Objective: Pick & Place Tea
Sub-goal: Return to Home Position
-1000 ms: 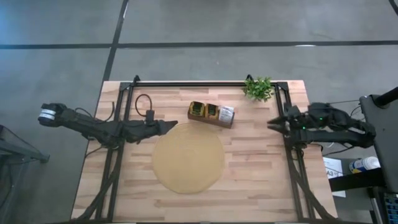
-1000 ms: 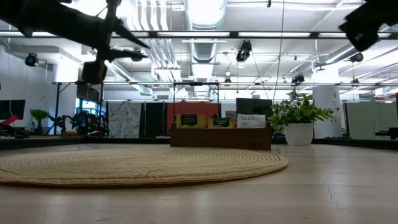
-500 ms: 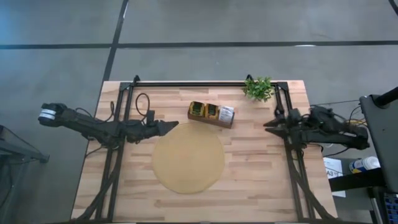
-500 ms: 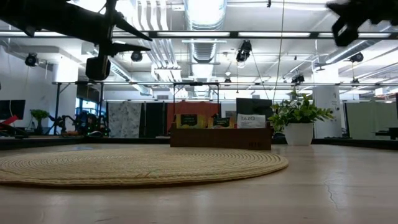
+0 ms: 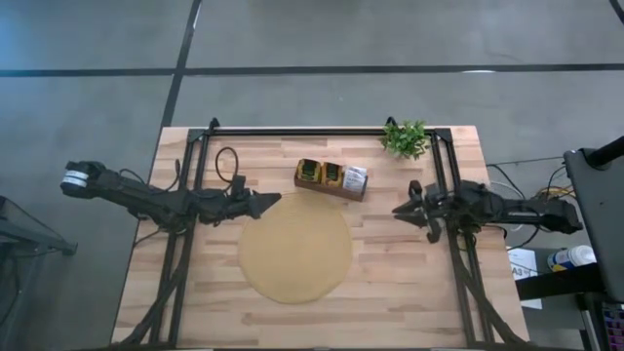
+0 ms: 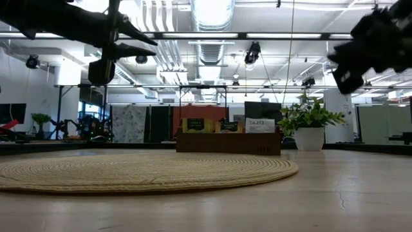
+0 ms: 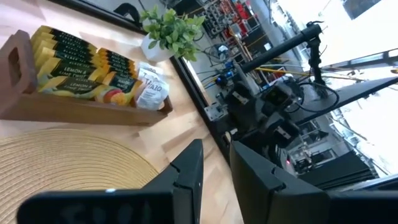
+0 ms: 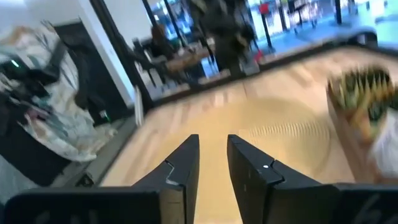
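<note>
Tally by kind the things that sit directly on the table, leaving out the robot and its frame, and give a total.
Round mat: 1
Wooden tray holding the tea bags: 1
Potted plant: 1
Total: 3

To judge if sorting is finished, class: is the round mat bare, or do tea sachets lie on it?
Bare: the high view shows nothing on the mat; the sachets stand in the wooden tray.
</note>
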